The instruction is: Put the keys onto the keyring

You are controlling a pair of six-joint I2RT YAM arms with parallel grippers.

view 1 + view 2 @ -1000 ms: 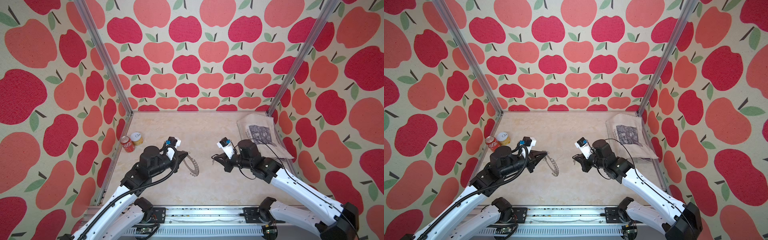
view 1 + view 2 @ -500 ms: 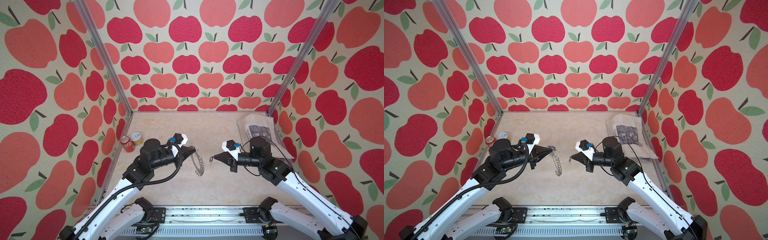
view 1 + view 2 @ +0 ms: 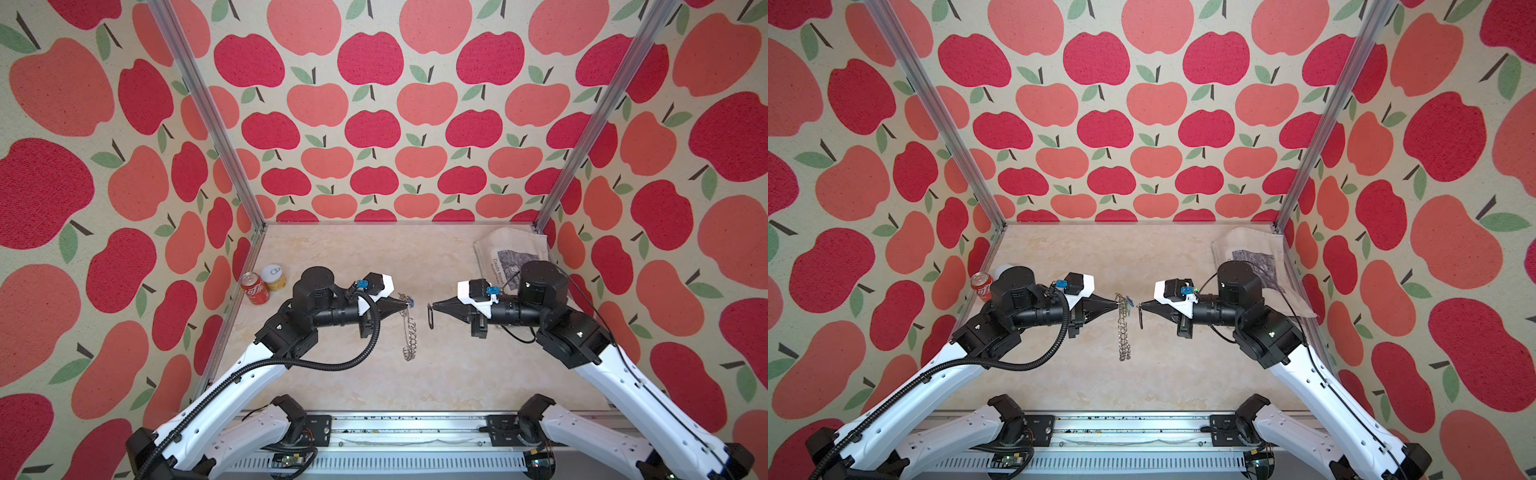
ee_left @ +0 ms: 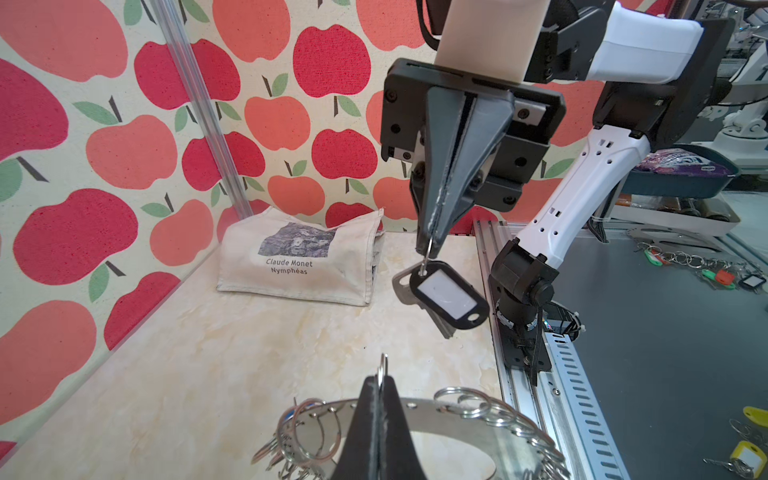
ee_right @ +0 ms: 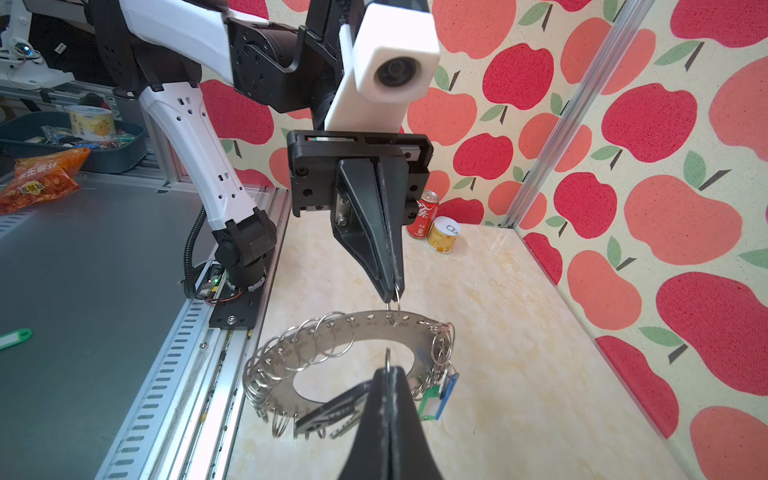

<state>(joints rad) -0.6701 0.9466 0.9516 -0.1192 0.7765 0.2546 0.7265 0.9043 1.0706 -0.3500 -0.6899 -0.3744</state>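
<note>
2 cans (image 3: 254, 289), 1 bag (image 3: 509, 249) on marbled tabletop (image 3: 457, 374).

Both top views are looking down over the whole tabletop (image 3: 353, 257). Wrist cameras are facing each other, sharing the keyring (image 5: 361, 328).

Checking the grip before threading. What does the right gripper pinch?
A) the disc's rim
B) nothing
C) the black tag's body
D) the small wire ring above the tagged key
D: the right gripper is shut on the small wire ring, tagged key dangling below.
</note>
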